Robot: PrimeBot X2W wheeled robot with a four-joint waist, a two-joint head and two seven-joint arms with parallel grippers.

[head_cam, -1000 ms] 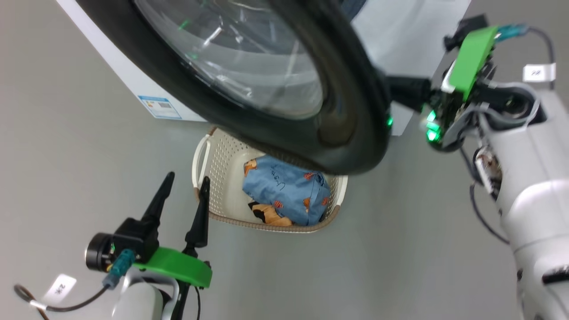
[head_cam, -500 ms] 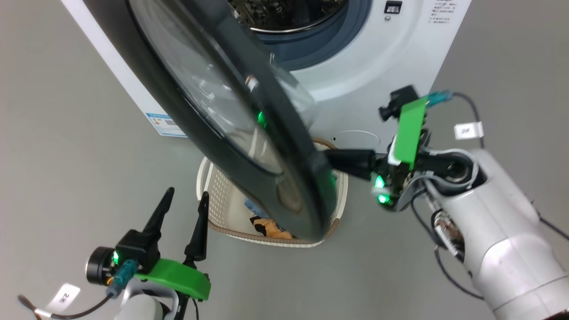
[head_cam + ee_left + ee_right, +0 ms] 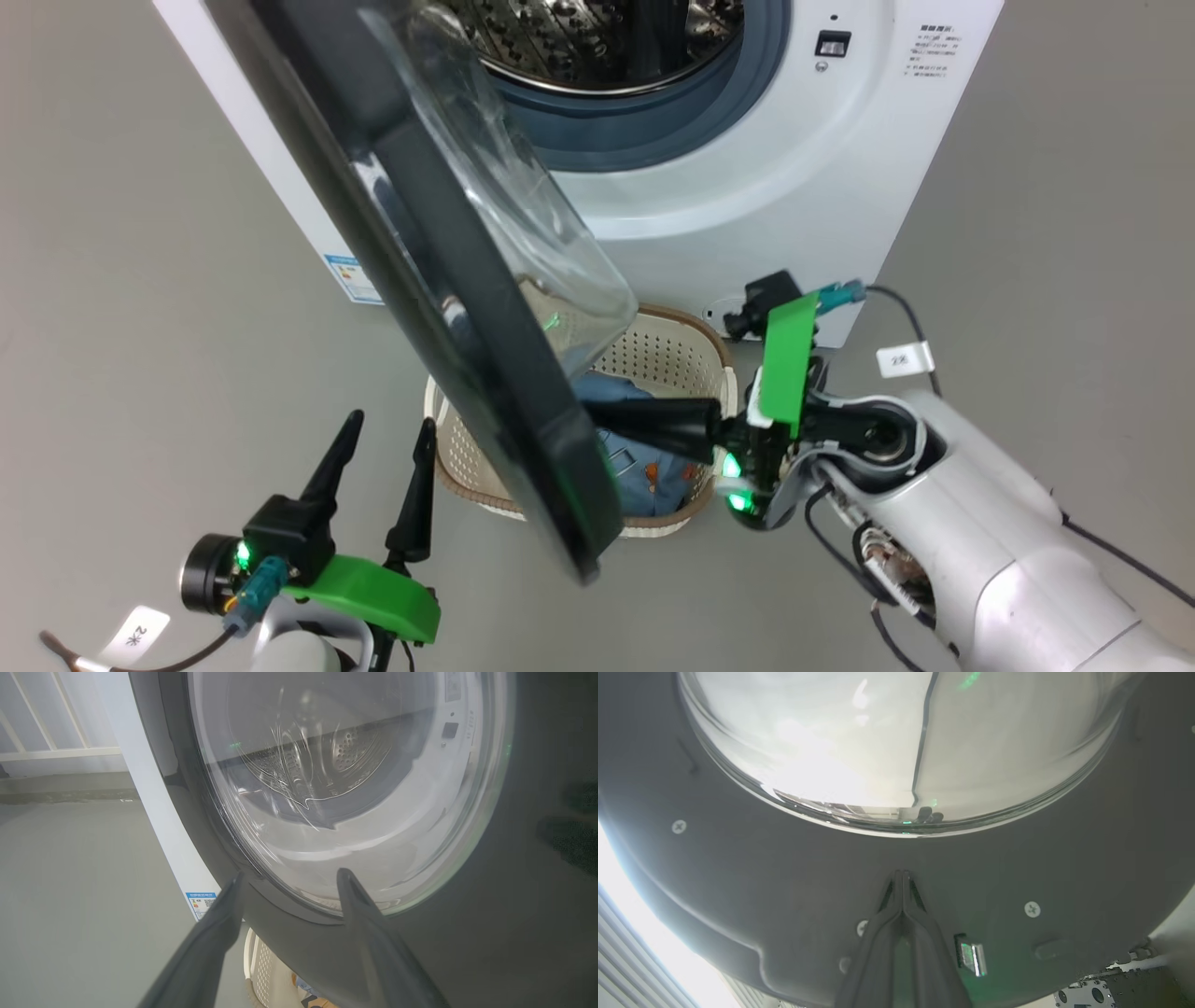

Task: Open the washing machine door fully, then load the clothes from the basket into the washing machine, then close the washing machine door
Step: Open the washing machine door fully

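The white washing machine (image 3: 794, 177) stands at the top, its steel drum (image 3: 607, 37) exposed. The glossy black washing machine door (image 3: 448, 280) hangs partly open, seen almost edge-on, with its glass bowl bulging toward the drum. My right gripper (image 3: 602, 417) is shut, empty, with its tips pressed against the door's inner face (image 3: 784, 868), just below the glass. Below the door sits the cream basket (image 3: 677, 341) holding the light blue clothes (image 3: 653, 471), partly hidden by the door. My left gripper (image 3: 387, 427) is open on the door's outer side, its fingers (image 3: 343, 882) near the glass without touching.
Grey floor surrounds the machine and basket. A blue label (image 3: 353, 278) marks the machine's lower left corner. A metal latch (image 3: 971, 957) sticks out of the door's inner face beside my right fingers. A white railing (image 3: 46, 742) stands far behind.
The door has swung further open, uncovering the drum. My right gripper, still shut, has followed it down and left across the basket. The head view has shifted. The left gripper stays put.
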